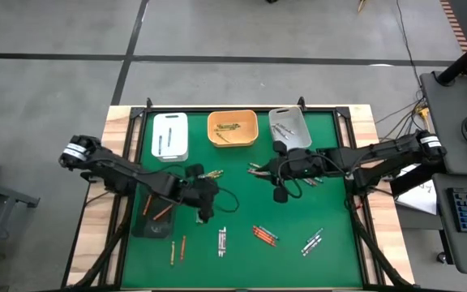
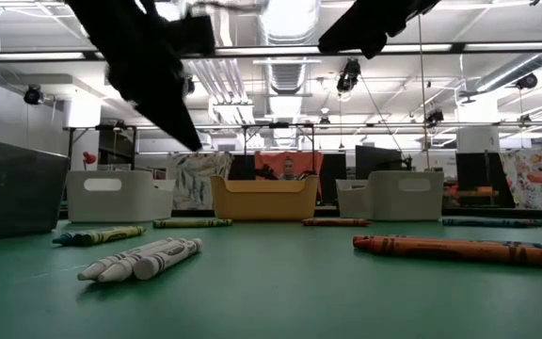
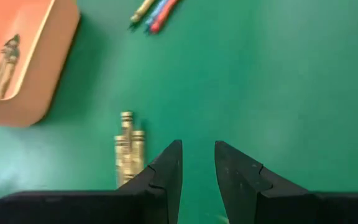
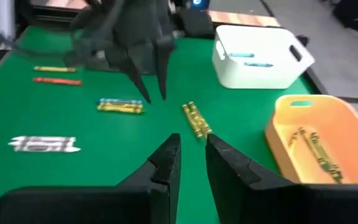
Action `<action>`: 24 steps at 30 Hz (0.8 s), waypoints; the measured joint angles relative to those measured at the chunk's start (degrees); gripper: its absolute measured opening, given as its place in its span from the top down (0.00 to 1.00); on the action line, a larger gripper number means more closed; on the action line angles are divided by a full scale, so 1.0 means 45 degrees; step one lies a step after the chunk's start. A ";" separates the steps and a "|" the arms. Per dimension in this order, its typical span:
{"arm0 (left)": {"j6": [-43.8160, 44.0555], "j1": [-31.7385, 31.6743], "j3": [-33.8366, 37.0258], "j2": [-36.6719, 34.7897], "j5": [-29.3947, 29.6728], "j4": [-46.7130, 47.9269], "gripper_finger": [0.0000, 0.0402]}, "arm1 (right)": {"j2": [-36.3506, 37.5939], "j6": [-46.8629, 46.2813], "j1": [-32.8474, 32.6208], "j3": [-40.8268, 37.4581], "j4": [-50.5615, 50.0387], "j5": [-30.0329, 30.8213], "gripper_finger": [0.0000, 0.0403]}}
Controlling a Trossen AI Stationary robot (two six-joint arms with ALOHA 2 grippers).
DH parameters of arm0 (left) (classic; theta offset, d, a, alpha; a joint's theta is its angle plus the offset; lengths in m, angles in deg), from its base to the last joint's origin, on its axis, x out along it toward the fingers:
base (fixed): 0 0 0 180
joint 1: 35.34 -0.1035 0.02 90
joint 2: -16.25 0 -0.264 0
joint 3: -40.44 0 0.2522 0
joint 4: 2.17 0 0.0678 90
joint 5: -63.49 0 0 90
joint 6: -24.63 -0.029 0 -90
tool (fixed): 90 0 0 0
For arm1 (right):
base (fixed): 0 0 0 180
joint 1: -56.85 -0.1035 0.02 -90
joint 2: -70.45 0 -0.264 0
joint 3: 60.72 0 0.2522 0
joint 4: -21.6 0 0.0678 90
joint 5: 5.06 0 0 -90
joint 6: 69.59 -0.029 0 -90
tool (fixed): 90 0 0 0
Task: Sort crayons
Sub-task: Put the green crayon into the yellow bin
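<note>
Left claw: narrowly parted, empty, near the paired yellow-olive wax crayons (image 4: 196, 119) on the green tabletop (image 4: 73, 168). Straddle both evenly before closing. Right claw: likewise slightly parted, empty, higher up.

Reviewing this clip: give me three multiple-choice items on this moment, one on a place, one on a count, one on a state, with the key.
1. Where is the orange tray?
A. between the white tray and the grey tray
B. at the table's near edge
C. off the table

2. How many trays stand in the far row?
A. two
B. three
C. five

3. What is the left gripper holding?
A. a red crayon
B. a tray
C. nothing; the gap shows bare mat

Key: A, the high view shows it in the middle; B, white, orange, grey; C, its olive crayons lie beside it, ungripped.
</note>
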 joint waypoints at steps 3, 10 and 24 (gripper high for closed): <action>-0.1015 -0.0672 0.0012 0.0498 -0.0297 -0.0017 0.81 | -0.0030 0.0024 0.0109 0.0000 0.0154 0.0010 0.85; -0.2818 -0.1988 0.0024 0.1262 -0.1416 -0.0201 0.81 | -0.0058 -0.0058 0.0153 -0.0126 0.0126 0.0005 0.85; -0.2687 -0.2388 0.2367 0.0290 -0.1908 -0.3612 0.81 | -0.0097 -0.0422 0.0153 -0.0209 0.0161 0.0000 0.85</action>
